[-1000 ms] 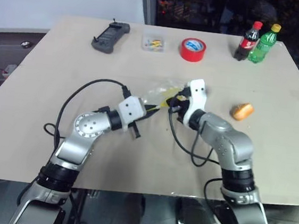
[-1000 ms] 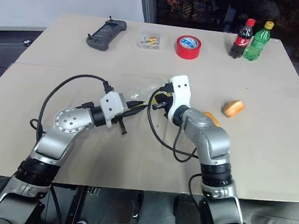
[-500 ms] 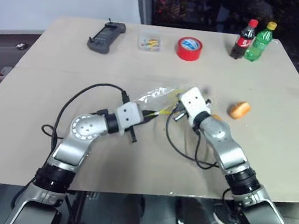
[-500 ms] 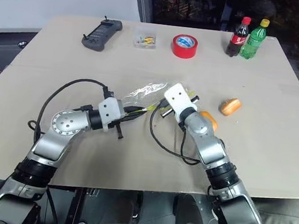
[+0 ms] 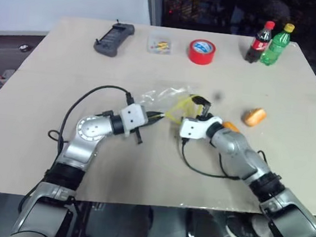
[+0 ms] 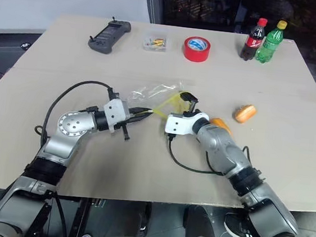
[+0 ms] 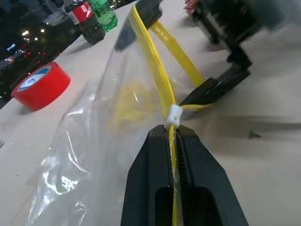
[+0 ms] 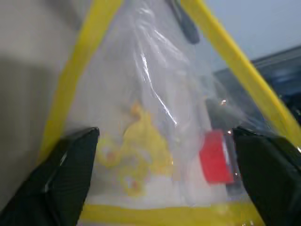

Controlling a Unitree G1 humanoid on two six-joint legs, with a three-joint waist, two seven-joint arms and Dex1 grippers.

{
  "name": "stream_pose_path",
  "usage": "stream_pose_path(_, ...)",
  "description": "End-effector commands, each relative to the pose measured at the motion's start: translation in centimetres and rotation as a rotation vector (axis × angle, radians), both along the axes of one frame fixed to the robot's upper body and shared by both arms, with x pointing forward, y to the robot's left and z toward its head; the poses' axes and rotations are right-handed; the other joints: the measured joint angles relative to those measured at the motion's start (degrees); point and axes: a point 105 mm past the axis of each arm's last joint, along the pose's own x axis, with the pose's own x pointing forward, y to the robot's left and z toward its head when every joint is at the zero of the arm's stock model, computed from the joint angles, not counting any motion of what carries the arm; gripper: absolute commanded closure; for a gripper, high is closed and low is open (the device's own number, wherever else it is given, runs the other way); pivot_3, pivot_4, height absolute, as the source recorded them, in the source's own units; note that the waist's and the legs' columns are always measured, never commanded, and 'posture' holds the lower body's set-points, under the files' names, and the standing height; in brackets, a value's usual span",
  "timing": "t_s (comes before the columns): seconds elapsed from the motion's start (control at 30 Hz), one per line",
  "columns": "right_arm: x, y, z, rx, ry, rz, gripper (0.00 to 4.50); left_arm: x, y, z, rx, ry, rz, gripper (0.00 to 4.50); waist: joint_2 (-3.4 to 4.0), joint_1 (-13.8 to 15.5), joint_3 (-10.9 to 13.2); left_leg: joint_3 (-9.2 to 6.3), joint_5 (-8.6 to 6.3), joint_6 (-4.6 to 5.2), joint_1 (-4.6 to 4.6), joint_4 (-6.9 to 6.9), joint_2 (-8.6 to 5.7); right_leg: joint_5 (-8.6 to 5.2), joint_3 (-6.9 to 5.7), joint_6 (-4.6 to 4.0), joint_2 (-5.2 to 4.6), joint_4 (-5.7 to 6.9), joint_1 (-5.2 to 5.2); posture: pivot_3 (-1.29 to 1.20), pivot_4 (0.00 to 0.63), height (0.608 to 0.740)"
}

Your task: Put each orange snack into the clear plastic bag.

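Between wide-spread right gripper (image 8: 155, 155) jaws: clear plastic bag (image 7: 117, 122) mouth; left gripper (image 7: 175, 141) pinching yellow strip (image 7: 155, 61). Best kept taut.

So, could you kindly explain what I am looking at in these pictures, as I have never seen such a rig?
A two-armed humanoid robot stands at a table. Two pictures come from its head, two from cameras on its wrists. The left gripper is shut on the yellow edge of the clear plastic bag. The right gripper is open at the bag's mouth. One orange snack lies to the right; another peeks from behind the right arm. At the far edge lie a black remote, a small clear box, a red tape roll and two bottles.
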Motion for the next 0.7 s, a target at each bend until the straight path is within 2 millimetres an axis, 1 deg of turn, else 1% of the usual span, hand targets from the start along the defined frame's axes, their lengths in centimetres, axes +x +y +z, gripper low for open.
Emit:
stream_pose_path(0.03, -0.8, -2.3, 2.8, 0.225, 0.096, -0.058, 0.03, 1.2, 0.6, 1.1, -0.022, -0.034, 0.067, 4.5, 0.0, 0.2, 0.0, 0.0, 0.0, 0.0, -0.01, 0.02, 0.0, 0.0, 0.0, 0.0, -0.01, -0.01, 0.01, 0.0, 0.15, 0.74)
stream_pose_path(0.13, -2.1, -4.3, 3.6, 0.416, 0.229, -0.113, 0.03, 1.7, 0.4, 1.5, -0.046, -0.034, 0.082, 4.5, 0.0, 0.6, 0.0, -0.03, 0.0, 0.0, -0.02, 0.03, 0.01, 0.0, -0.03, 0.01, 0.01, 0.0, 0.02, 0.0, 0.15, 0.74)
stream_pose_path(0.2, -3.1, -5.8, 3.6, 0.511, 0.314, -0.171, 0.03, 1.8, 0.3, 1.6, -0.051, -0.035, 0.084, 4.5, -0.01, 0.9, 0.0, -0.02, 0.0, 0.0, -0.01, 0.04, 0.01, 0.0, -0.02, 0.0, 0.0, 0.03, 0.03, 0.0, 0.15, 0.74)
stream_pose_path(0.27, -3.7, -7.4, 3.1, 0.565, 0.366, -0.246, 0.03, 2.0, 0.2, 1.8, -0.059, -0.036, 0.086, 4.5, 0.0, 0.9, 0.0, -0.02, 0.0, 0.0, 0.04, 0.06, 0.01, 0.0, -0.03, 0.0, 0.01, 0.04, 0.07, 0.0, 0.15, 0.74)
stream_pose_path(0.33, -4.1, -9.6, 2.1, 0.589, 0.402, -0.35, 0.03, 2.1, 0.1, 2.0, -0.067, -0.033, 0.084, 4.5, -0.01, 1.1, 0.0, -0.04, 0.0, 0.0, 0.06, 0.08, 0.01, 0.0, -0.06, 0.0, 0.0, 0.04, 0.11, 0.0, 0.15, 0.74)
stream_pose_path(0.4, -4.4, -11.0, 1.3, 0.615, 0.443, -0.424, 0.03, 2.0, 0.0, 2.0, -0.072, -0.025, 0.076, 4.5, -0.01, 1.1, 0.0, -0.04, 0.0, 0.0, 0.06, 0.08, 0.01, 0.0, -0.06, 0.0, 0.0, 0.04, 0.11, 0.0, 0.15, 0.74)
stream_pose_path(0.5, -4.9, -11.8, 0.0, 0.635, 0.524, -0.469, 0.03, 1.9, -0.1, 2.0, -0.08, -0.014, 0.067, 4.5, -0.01, 1.0, 0.0, -0.03, 0.0, 0.0, 0.06, 0.09, 0.0, 0.0, -0.05, 0.0, 0.0, 0.04, 0.11, 0.0, 0.15, 0.74)
stream_pose_path(0.67, -5.1, -11.7, -1.0, 0.652, 0.586, -0.481, 0.03, 1.8, -0.2, 2.0, -0.085, -0.007, 0.061, 4.5, -0.01, 0.9, 0.0, -0.03, 0.0, 0.0, 0.07, 0.09, 0.01, 0.0, -0.04, 0.0, 0.02, 0.05, 0.11, 0.0, 0.15, 0.74)
stream_pose_path(0.7, -5.2, -11.6, -1.1, 0.65, 0.59, -0.475, 0.27, 1.8, -0.2, 2.0, -0.086, -0.006, 0.061, 4.5, -0.01, 0.9, 0.0, -0.04, 0.0, 0.0, 0.06, 0.09, 0.01, 0.0, -0.04, 0.0, 0.01, 0.04, 0.11, 0.0, 0.15, 0.74)
